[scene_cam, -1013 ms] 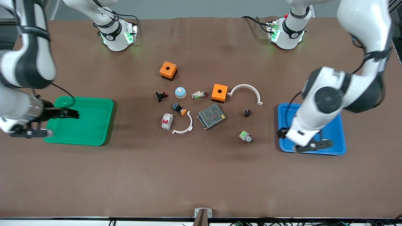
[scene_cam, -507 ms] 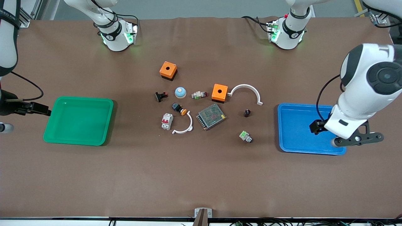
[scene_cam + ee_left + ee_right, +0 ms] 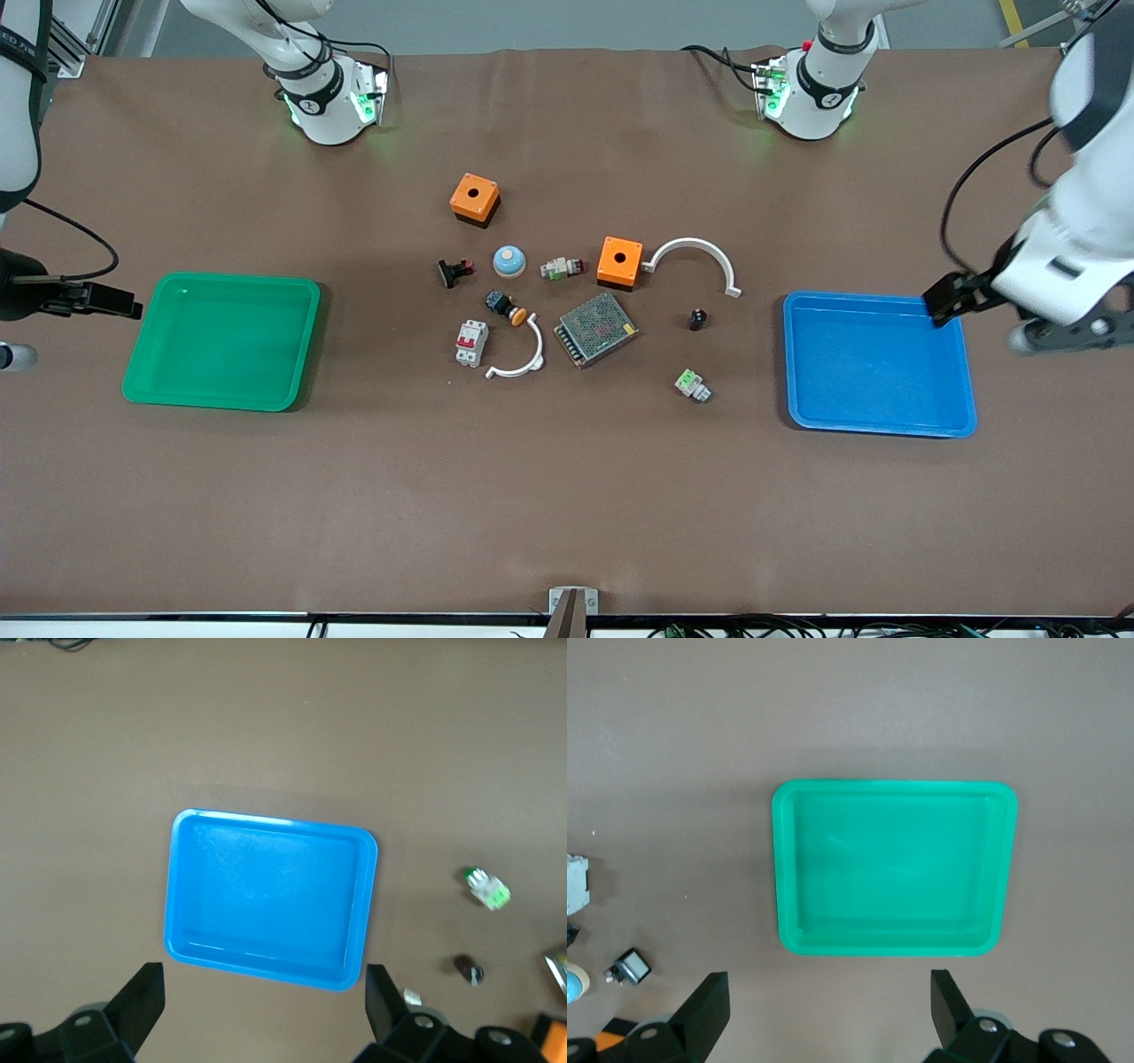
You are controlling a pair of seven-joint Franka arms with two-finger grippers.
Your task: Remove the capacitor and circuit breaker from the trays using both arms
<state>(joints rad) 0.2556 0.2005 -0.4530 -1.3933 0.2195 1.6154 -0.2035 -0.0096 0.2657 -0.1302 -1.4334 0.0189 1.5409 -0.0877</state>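
The capacitor [image 3: 698, 319], a tiny black cylinder, stands on the table between the part cluster and the blue tray [image 3: 790, 354]; it also shows in the left wrist view [image 3: 468, 968]. The breaker [image 3: 471, 342], white with red levers, lies at the cluster's edge toward the green tray [image 3: 221, 277]; its edge shows in the right wrist view [image 3: 576, 884]. My left gripper [image 3: 952, 301] [image 3: 263, 1010] is open and empty, high over the blue tray's outer edge. My right gripper [image 3: 97, 303] [image 3: 828, 1005] is open and empty, high over the table just outside the green tray.
Two orange boxes [image 3: 474, 197] [image 3: 619, 260], two white arcs [image 3: 695, 257] [image 3: 518, 354], a metal mesh unit [image 3: 596, 329], a blue dome [image 3: 509, 260], a black-red switch [image 3: 455, 270], an orange-capped button [image 3: 505, 307] and white-green connectors [image 3: 562, 267] [image 3: 692, 385] crowd the middle. Both trays hold nothing.
My left arm has swung from over the blue tray outward to its outer edge. My right gripper has moved off the green tray to just outside it.
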